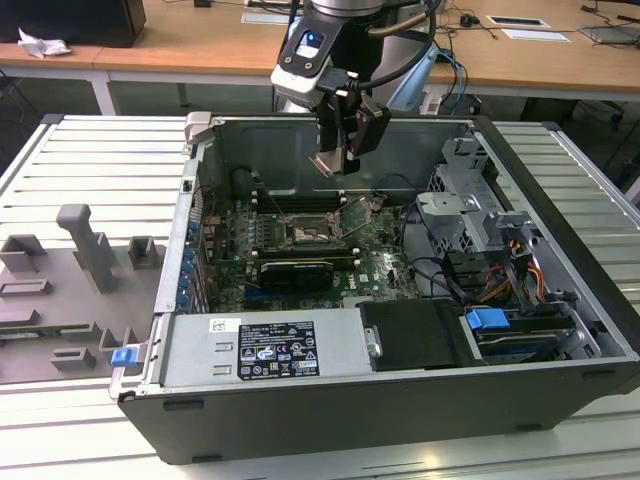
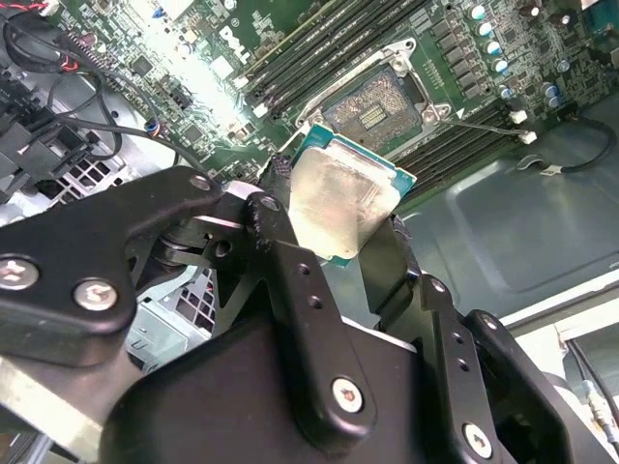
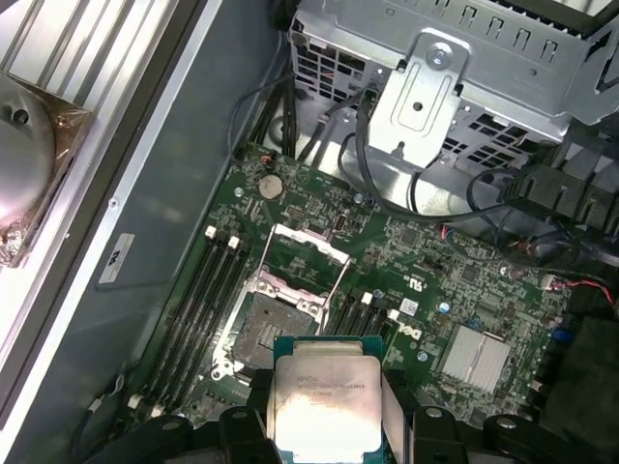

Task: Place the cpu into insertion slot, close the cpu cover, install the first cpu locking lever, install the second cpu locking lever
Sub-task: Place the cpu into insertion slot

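My gripper (image 1: 330, 160) hangs above the open computer case, shut on the cpu (image 1: 328, 163), a small square chip with a silver-grey top. In both wrist views the cpu (image 2: 343, 203) (image 3: 324, 398) sits between the black fingers (image 2: 276, 227), held by two opposite edges. The insertion slot (image 1: 316, 233) (image 2: 377, 101) (image 3: 266, 326) lies uncovered on the green board below, with a clear gap between it and the chip. The cpu cover (image 3: 306, 254) is swung open beside the slot, on its hinge side.
Long black memory slots (image 3: 198, 290) flank the socket. A black graphics card (image 1: 295, 272) lies nearer the front, by the labelled power supply (image 1: 265, 350). A metal drive cage (image 1: 470, 210) with cables fills the exterior view's right. A grey fixture block (image 1: 75, 270) stands outside the case.
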Controlling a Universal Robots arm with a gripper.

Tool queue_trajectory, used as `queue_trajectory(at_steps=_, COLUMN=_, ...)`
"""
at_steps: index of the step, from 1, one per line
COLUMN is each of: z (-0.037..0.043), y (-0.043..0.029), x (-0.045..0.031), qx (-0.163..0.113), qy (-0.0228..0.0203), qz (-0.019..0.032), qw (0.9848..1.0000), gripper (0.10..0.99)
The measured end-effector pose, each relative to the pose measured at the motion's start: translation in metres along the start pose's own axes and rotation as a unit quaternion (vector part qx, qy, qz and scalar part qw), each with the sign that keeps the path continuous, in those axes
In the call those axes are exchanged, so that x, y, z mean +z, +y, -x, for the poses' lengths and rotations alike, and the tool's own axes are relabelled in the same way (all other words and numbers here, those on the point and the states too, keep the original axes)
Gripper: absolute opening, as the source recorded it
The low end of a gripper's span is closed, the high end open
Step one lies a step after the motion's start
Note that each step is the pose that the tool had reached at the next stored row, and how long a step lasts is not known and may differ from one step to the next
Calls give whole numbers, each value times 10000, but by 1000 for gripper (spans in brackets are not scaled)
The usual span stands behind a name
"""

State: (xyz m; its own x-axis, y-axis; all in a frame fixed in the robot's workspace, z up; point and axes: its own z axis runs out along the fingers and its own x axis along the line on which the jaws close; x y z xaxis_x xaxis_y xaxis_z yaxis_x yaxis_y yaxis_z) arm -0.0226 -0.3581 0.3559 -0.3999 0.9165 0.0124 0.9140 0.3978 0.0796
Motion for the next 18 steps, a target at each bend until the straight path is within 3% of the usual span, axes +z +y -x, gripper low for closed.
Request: queue_trajectory(at_steps=18, z=0, y=-2, x=25, qx=372, qy=-29, qz=5, qw=9993, gripper=529)
